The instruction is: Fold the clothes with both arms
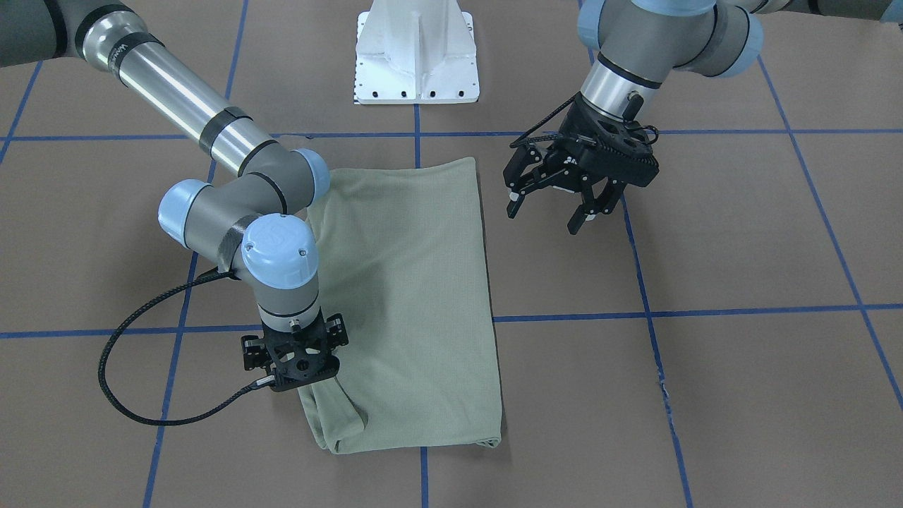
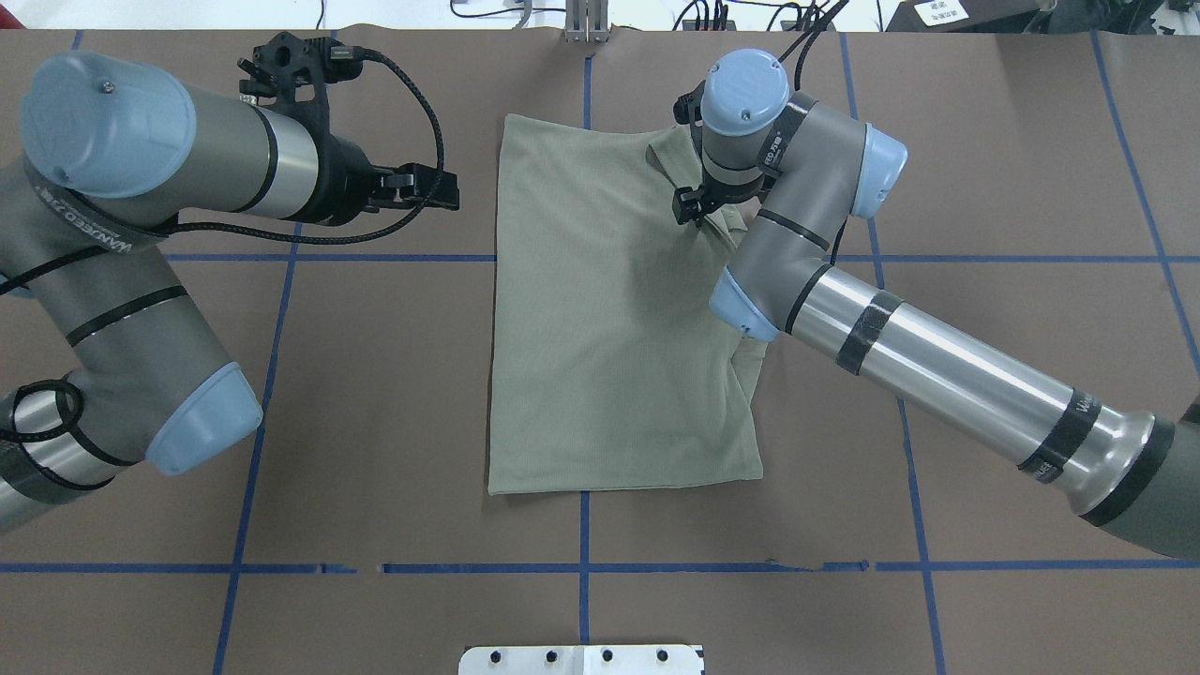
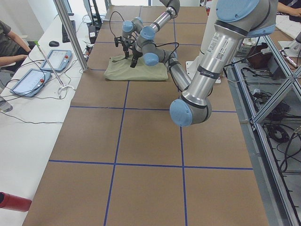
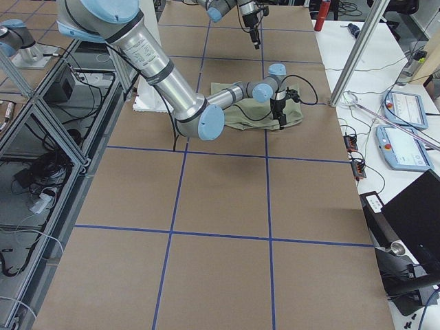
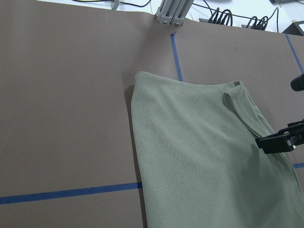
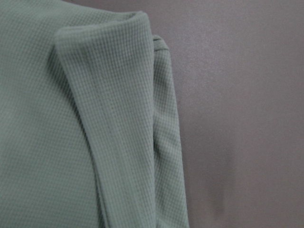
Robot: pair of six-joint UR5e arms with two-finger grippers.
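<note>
Lying folded into a long rectangle, the pale sage-green knit shirt point(image 1: 416, 282) sits in the middle of the brown surface point(image 1: 741, 233), across a crossing of blue tape lines point(image 1: 705, 310). Its left edge is straight and flat. Its right edge is bunched into a loose rolled fold that runs toward the far right corner.

The right arm point(image 2: 937, 352) reaches over the cloth, and the right hand point(image 1: 295, 351) points straight down at that rolled edge, near the far right corner. The right wrist view shows only the doubled-over ribbed fabric beside bare surface, but the hand is wide open, not clamped on cloth.

The left hand point(image 1: 544, 217) hangs above the bare surface to the left of the shirt. Its fingers are spread wide, holding nothing and clear of the fabric. The white pedestal base point(image 1: 416, 53) stands at the near edge of the surface, in line with the shirt.
</note>
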